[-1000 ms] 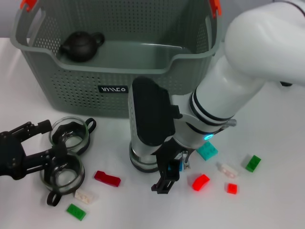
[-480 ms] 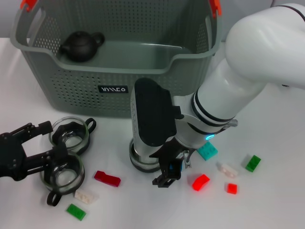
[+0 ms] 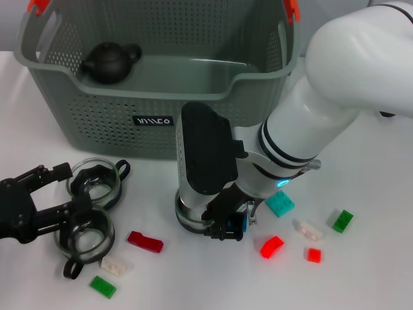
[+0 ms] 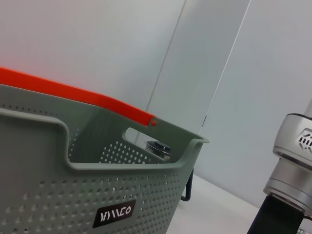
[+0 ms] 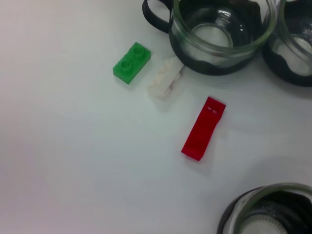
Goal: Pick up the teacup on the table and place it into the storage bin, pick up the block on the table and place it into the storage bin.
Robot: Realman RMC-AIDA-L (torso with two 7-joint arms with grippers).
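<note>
The white bench [image 3: 381, 194] is occupied at the rear by the storage bin [image 3: 193, 97], a large grey perforated basket with orange clips [image 3: 292, 9] at the rim and a small black label [image 3: 153, 121] printed in white stylised characters that cannot be read with certainty; the same label [image 4: 114, 213] is seen in the left wrist view. A dark teapot [image 3: 110, 61] is seen inside the bin, at its rear left. The right arm is extended across the front of the bin, and the right end effector [image 3: 226, 226] is held low over the bench, its fingers closing on a glass teacup. This teacup [image 3: 193, 216], with a dark holder, is seen directly beneath the right wrist, largely covered by it. The left end effector [image 3: 55, 194] is positioned at the bench's left edge, its dark fingers set wide apart and held well above two further glass teacups [image 3: 97, 184], neither of which is enclosed. Scattered blocks are shown on the bench: a teal block [image 3: 280, 203], a red flat block [image 3: 144, 241], a red curved block [image 3: 271, 246], a green block [image 3: 342, 221], a second green block [image 3: 102, 286], and two clear blocks [image 3: 308, 228].
</note>
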